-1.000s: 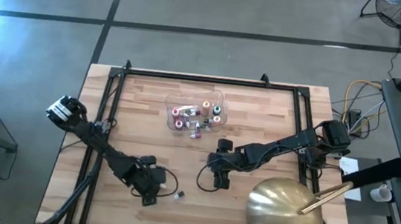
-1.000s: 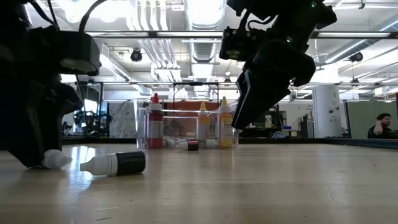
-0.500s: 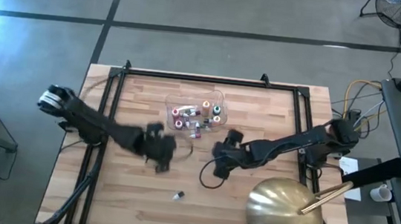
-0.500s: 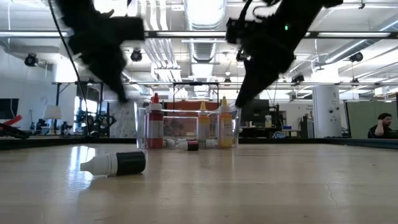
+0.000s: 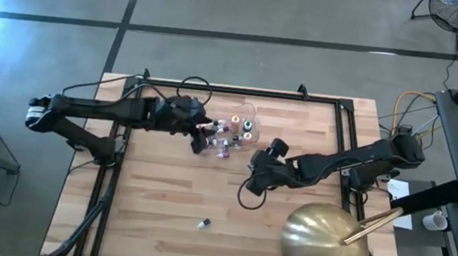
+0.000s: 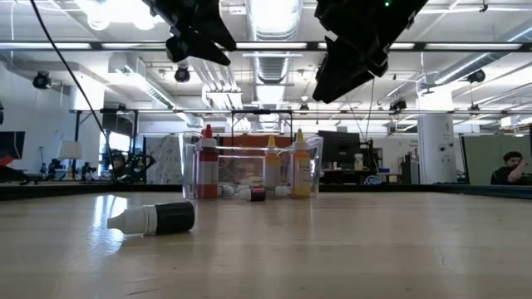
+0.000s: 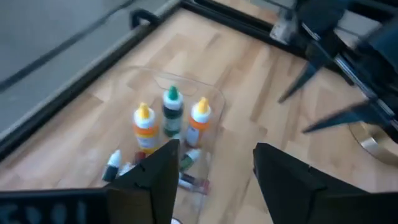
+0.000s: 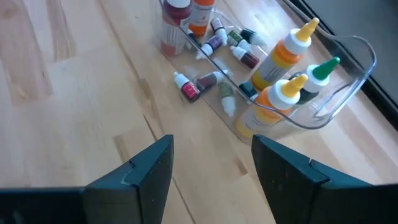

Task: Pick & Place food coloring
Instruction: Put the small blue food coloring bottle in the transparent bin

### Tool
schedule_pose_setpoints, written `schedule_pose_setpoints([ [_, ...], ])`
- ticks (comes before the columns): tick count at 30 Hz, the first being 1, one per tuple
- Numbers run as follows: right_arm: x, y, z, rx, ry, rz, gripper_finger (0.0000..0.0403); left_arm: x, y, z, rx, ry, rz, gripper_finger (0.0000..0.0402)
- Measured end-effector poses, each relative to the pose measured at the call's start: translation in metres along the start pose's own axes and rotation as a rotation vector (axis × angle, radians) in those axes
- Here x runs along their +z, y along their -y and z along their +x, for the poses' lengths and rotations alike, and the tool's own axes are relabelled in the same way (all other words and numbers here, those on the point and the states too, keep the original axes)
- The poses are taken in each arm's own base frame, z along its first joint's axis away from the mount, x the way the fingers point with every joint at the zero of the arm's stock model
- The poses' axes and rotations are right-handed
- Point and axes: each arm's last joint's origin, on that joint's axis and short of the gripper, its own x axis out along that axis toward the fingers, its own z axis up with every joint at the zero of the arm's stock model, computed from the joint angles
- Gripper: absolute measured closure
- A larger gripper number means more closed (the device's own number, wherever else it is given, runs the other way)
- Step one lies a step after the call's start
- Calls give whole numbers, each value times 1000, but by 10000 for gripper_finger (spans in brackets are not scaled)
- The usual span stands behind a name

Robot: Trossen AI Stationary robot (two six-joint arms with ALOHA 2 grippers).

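Change since the earlier frames: the left gripper (image 5: 201, 131) has travelled from the near-left part of the wooden table (image 5: 152, 214) up to the clear plastic tub (image 5: 249, 111); the right gripper (image 5: 256, 178) has shifted only slightly and is still just to the near-right of the tub.

Left gripper: above the tub's left end, fingers parted, nothing seen between them in its wrist view.

Right gripper: above bare table beside the tub, fingers parted, nothing held.

Food colouring, main group (image 5: 225, 131): inside the tub and spilling just outside its near wall. Tall bottles stand upright, two orange-bodied with yellow caps (image 8: 287, 91), one dark with a green cap (image 8: 324, 68), and a red-filled bottle (image 6: 208, 169) at the tub's left end. Tiny dropper bottles with white caps lie on their sides around them.

Food colouring, stray item: one small bottle (image 5: 203, 223), dark body, white dropper cap, lying on its side on the table well apart from the tub, towards the near edge.

Gold dome (image 5: 324, 244): near-right corner of the table, well apart from the tub.

View notes: the right wrist view alone shows a few small bottles (image 8: 186, 87) lying on the wood against the tub's outer wall. The low view alone shows the stray bottle's (image 6: 154, 218) shape, and a person (image 6: 507, 169) seated far behind the tub. The high view alone places both arms relative to the tub. The left wrist view looks down into the tub (image 7: 213, 99) between that arm's own fingers.
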Motion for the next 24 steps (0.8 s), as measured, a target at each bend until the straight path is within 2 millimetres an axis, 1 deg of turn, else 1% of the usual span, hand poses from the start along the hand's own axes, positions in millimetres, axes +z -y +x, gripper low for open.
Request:
schedule_pose_setpoints([
  [2,-2,-1,2,-3,-7,-2,193,-1,4,-1,-21,-10,3,218],
  [5,-5,-2,5,1,-22,-11,193,0,12,-14,-60,8,-35,215],
  [7,-6,-3,5,30,-35,-20,193,-5,20,-22,-103,5,-48,215],
  [8,-6,-3,6,49,-41,-35,193,-12,23,-23,-123,-29,-33,215],
  [10,-8,-5,7,91,-53,-83,193,-28,31,-20,-169,-98,10,214],
  [12,-8,-8,8,163,-47,-142,193,-50,40,-18,-198,-166,67,214],
  [15,-7,-16,12,319,7,-242,193,-83,51,-16,-242,-252,142,214],
  [17,-8,-24,20,437,29,-294,193,-110,56,-14,-250,-330,169,214],
  [19,-9,-33,33,523,49,-280,193,-131,59,-14,-225,-381,128,214],
  [22,-12,-47,59,569,31,-267,193,-158,63,-19,-196,-452,3,214],
  [24,-11,-59,73,600,41,-305,193,-174,64,-24,-182,-493,-48,213],
])
